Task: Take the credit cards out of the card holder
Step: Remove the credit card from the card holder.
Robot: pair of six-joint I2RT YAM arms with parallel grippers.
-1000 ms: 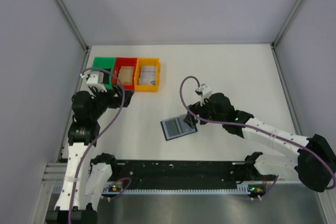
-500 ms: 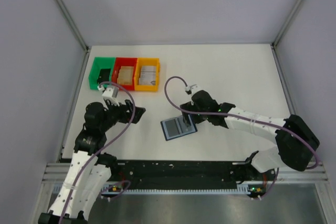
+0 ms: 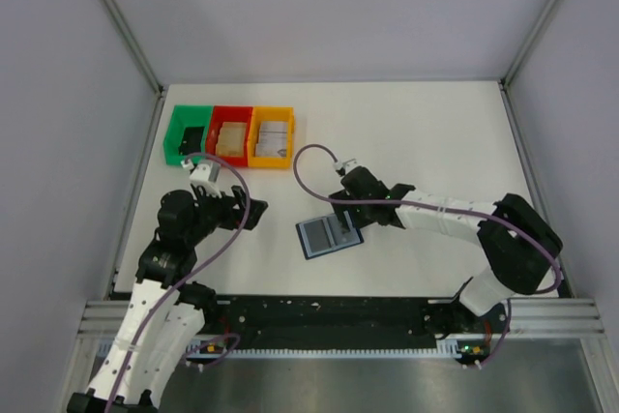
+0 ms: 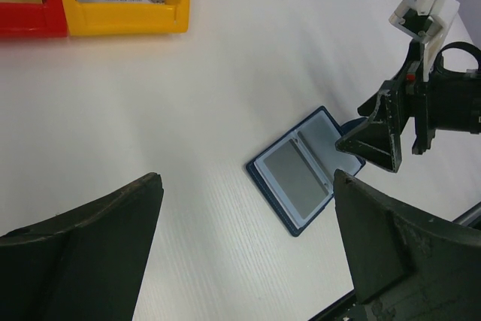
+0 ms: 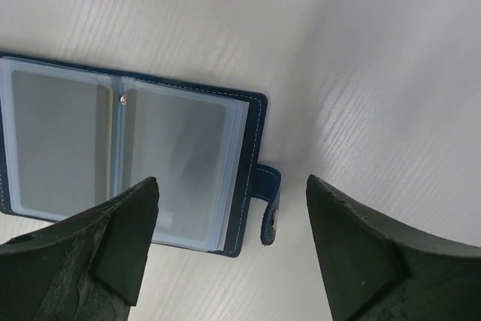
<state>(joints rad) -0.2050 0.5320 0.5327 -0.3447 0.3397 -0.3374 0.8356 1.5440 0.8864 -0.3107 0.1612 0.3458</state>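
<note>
The card holder (image 3: 327, 235) lies open and flat on the white table, dark blue with two pale slotted panels. Grey credit cards (image 5: 176, 157) show through its clear sleeves; one grey face (image 4: 295, 178) shows in the left wrist view. A small blue tab (image 5: 267, 195) sticks out of its right edge. My right gripper (image 5: 231, 184) hovers open over that right edge, one finger over the right panel, the other beyond the tab, holding nothing. My left gripper (image 3: 250, 214) stands open and empty to the left of the card holder (image 4: 297, 174).
Green bin (image 3: 186, 135), red bin (image 3: 230, 134) and yellow bin (image 3: 271, 136) stand in a row at the back left, with cards in the red and yellow ones. The yellow bin (image 4: 128, 1) shows at the top of the left wrist view. Grey walls enclose the table.
My left arm swung from the bins towards the card holder. My right arm came down over the holder's right edge, and its jaws narrowed a little.
</note>
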